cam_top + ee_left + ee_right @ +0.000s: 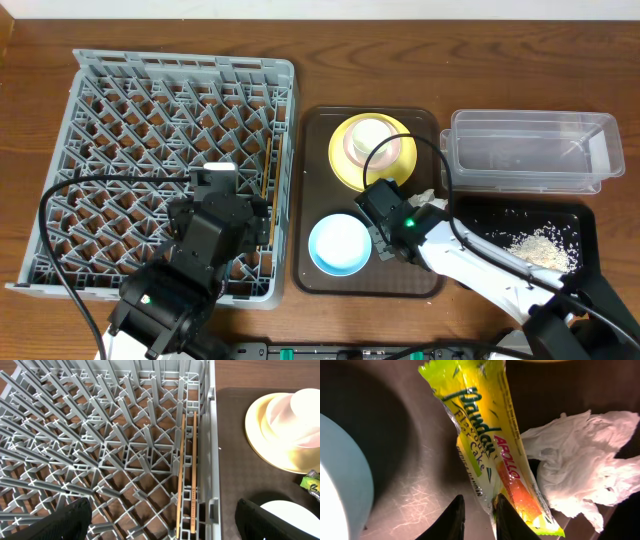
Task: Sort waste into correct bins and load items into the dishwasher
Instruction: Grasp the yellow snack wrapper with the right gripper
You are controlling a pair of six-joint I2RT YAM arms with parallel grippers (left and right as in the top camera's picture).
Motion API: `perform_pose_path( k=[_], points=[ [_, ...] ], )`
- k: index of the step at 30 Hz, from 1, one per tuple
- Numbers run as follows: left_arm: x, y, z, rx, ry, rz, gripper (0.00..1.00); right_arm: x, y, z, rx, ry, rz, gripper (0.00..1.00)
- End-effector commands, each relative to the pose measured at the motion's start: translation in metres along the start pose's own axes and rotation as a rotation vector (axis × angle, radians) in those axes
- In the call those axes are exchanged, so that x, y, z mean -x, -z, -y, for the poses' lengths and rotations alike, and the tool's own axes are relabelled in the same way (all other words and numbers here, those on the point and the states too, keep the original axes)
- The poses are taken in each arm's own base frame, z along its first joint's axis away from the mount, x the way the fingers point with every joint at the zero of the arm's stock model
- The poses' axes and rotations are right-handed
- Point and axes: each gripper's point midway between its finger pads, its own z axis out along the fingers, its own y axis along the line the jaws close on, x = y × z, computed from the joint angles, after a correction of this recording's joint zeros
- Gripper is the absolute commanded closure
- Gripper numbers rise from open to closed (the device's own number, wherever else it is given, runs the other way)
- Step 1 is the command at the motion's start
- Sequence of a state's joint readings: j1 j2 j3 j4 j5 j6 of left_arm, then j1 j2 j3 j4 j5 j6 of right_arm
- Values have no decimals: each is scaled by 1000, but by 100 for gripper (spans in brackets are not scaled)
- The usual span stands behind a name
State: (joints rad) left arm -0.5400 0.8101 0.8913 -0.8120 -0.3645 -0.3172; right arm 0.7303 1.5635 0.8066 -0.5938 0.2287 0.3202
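Standing by the wooden table, I see the right gripper narrowly open at the edge of the yellow-green wrapper on the brown serving tray, with the napkin touching its right edge. The left gripper gapes wide over the grey rack, and the chopsticks lie along its right wall.

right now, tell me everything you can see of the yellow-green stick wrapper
The stick wrapper is narrow, glossy plastic film, yellow-green with an orange patch and print reading pandan flavour cake and Apollo. It lies slanted on the brown tray, its side against the crumpled white napkin. Its clear edge runs between the fingers of the right claw; a firm pinch cannot be confirmed.
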Motion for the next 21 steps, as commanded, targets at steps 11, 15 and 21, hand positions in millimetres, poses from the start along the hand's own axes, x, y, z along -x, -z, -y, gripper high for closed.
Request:
perform_pose_path(
  k=[11, 15, 21],
  points=[
    [1, 1, 0, -2, 3, 3, 7, -1, -7, 4, -21, -1, -3, 62],
    [1, 1, 0, -2, 3, 2, 7, -1, -12, 3, -24, 1, -7, 62],
    [1, 1, 0, -2, 3, 3, 8, -11, -23, 3, -38, 33, -56, 63]
  ],
)
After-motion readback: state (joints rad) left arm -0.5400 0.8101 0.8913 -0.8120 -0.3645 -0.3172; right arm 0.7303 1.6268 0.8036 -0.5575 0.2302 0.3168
